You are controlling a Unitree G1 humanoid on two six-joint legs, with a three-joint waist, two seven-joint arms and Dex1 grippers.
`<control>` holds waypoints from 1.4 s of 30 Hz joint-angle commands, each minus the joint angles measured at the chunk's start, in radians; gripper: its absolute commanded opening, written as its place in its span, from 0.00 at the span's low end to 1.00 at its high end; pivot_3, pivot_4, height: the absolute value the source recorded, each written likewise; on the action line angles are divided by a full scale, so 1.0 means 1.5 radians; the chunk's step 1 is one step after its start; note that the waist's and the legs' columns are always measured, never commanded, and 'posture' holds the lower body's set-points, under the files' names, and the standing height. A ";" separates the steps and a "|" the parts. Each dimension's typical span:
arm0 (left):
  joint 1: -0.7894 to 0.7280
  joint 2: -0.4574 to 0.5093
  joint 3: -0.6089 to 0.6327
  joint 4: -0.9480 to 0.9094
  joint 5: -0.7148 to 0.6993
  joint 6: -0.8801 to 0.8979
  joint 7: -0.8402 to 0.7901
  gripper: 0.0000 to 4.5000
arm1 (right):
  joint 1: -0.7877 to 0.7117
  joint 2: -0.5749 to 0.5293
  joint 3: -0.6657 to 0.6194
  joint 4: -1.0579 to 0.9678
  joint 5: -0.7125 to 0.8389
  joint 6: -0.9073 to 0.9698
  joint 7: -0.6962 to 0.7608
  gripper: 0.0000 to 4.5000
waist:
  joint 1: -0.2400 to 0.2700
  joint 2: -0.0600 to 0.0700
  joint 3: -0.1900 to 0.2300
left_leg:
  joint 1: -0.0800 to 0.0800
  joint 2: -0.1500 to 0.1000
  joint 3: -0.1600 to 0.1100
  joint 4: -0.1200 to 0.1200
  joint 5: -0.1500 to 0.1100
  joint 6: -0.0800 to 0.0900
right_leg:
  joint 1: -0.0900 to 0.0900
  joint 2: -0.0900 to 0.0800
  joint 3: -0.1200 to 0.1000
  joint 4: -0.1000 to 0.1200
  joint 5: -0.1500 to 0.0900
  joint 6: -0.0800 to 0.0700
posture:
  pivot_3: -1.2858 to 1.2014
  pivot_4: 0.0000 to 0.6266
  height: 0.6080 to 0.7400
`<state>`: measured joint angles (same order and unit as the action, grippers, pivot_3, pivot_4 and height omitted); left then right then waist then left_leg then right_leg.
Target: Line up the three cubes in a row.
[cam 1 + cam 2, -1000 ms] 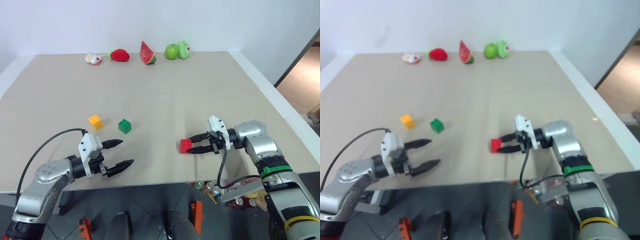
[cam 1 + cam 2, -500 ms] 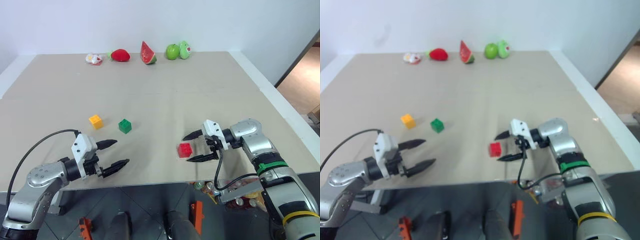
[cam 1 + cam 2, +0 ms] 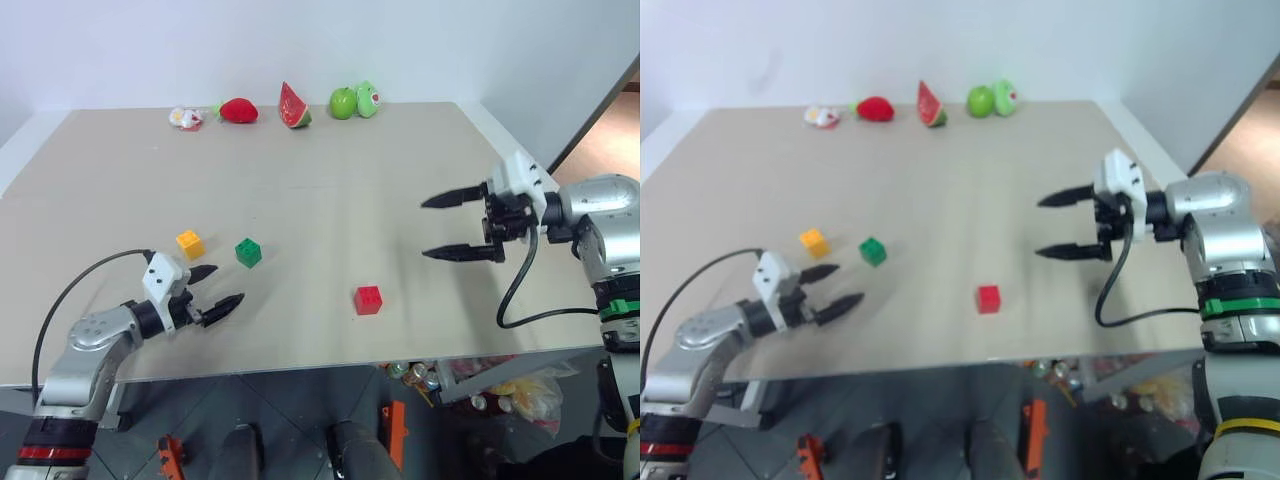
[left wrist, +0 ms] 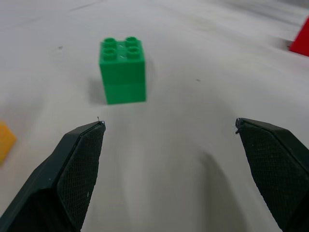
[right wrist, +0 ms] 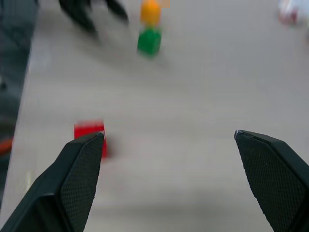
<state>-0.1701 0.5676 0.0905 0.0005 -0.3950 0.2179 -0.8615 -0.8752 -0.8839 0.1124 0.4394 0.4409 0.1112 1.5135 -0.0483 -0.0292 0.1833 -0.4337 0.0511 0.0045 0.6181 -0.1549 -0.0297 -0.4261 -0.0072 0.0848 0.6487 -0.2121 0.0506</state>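
Observation:
The red cube (image 3: 368, 299) lies alone on the table near the front edge. The green cube (image 3: 248, 252) and the yellow-orange cube (image 3: 190, 243) sit side by side further left. My left gripper (image 3: 209, 291) is open, low over the table, just in front of the green cube (image 4: 122, 69), which stands ahead of its fingers. My right gripper (image 3: 457, 226) is open and empty, raised above the table to the right of the red cube (image 5: 90, 133).
Toy fruits line the far edge: a strawberry (image 3: 238, 110), a watermelon slice (image 3: 294, 105), a green apple (image 3: 344, 102) and a small white toy (image 3: 186, 118). The table's front edge (image 3: 300, 372) runs just below the red cube.
My right gripper opened, let go of the red cube and rose up and to the right. My left gripper moved forward toward the green cube.

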 commanded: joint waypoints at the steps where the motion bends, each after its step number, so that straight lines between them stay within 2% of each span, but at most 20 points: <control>1: -0.048 -0.013 -0.010 0.048 0.024 -0.033 0.004 1.00 | 0.037 0.022 -0.044 -0.112 0.039 0.061 -0.052 1.00 | 0.001 0.000 0.000 | 0.000 0.000 0.000 0.000 0.000 0.000 | 0.000 0.000 0.000 0.000 0.000 0.000 | 0.52 0.24 1.00; 4: -0.099 -0.034 -0.022 0.112 0.046 -0.057 0.011 1.00 | 0.106 0.046 -0.054 -0.218 0.050 0.106 -0.103 1.00 | 0.006 -0.001 0.000 | -0.002 0.000 -0.001 0.001 0.000 0.000 | 0.000 0.000 -0.001 0.000 -0.001 0.001 | 0.52 0.24 1.00; 8: -0.139 -0.055 -0.030 0.166 0.066 -0.080 0.015 1.00 | 0.157 0.064 -0.067 -0.279 0.048 0.136 -0.145 1.00 | 0.007 -0.001 0.000 | -0.003 -0.001 -0.001 0.001 0.000 0.000 | 0.000 0.000 0.000 0.000 -0.001 0.003 | 0.52 0.24 1.00; 23: -0.248 -0.119 -0.043 0.328 0.114 -0.140 0.045 1.00 | 0.192 0.084 -0.088 -0.318 0.053 0.165 -0.188 1.00 | 0.005 -0.001 0.000 | -0.003 -0.001 -0.002 0.003 0.000 0.000 | 0.001 0.000 0.000 0.000 0.001 0.003 | 0.52 0.24 1.00; 27: -0.251 -0.121 -0.045 0.340 0.118 -0.155 0.043 0.76 | 0.199 0.085 -0.090 -0.317 0.051 0.166 -0.195 1.00 | 0.005 -0.001 0.000 | -0.003 -0.001 -0.002 0.003 0.000 0.000 | 0.001 0.000 0.000 0.000 0.001 0.003 | 0.52 0.24 1.00; 28: -0.249 -0.121 -0.046 0.339 0.118 -0.157 0.040 0.66 | 0.200 0.086 -0.092 -0.317 0.051 0.166 -0.197 1.00 | 0.005 -0.001 0.000 | -0.003 -0.001 -0.002 0.003 0.000 0.000 | 0.001 0.000 0.000 0.000 0.001 0.003 | 0.52 0.24 1.00; 33: -0.246 -0.120 -0.053 0.332 0.122 -0.162 0.029 0.29 | 0.209 0.082 -0.097 -0.306 0.045 0.160 -0.207 1.00 | 0.005 -0.001 0.000 | -0.003 -0.001 -0.002 0.003 0.000 0.000 | 0.001 0.000 0.000 0.000 0.001 0.003 | 0.52 0.24 1.00; 36: -0.238 -0.120 -0.069 0.284 0.108 -0.149 -0.018 0.30 | 0.213 0.077 -0.105 -0.293 0.041 0.157 -0.212 1.00 | 0.004 -0.001 0.000 | -0.003 -0.001 -0.002 0.003 0.000 0.000 | 0.001 0.000 0.000 0.000 0.001 0.003 | 0.52 0.24 1.00; 42: -0.209 -0.105 -0.145 0.105 0.053 -0.072 -0.170 0.30 | 0.260 0.027 -0.151 -0.252 0.039 0.157 -0.188 1.00 | 0.007 -0.001 0.000 | -0.004 -0.002 -0.002 0.002 0.000 0.000 | 0.001 0.000 0.000 0.000 0.000 0.004 | 0.52 0.24 1.00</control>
<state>-0.4804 0.3984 -0.1131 0.2391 -0.2846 0.0886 -1.0688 -0.4930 -0.8130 -0.0587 0.0560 0.4941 0.3595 1.2125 -0.0373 -0.0302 0.1826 -0.4394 0.0488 0.0015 0.6217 -0.1546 -0.0293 -0.4248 -0.0071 0.0850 0.6486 -0.2127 0.0567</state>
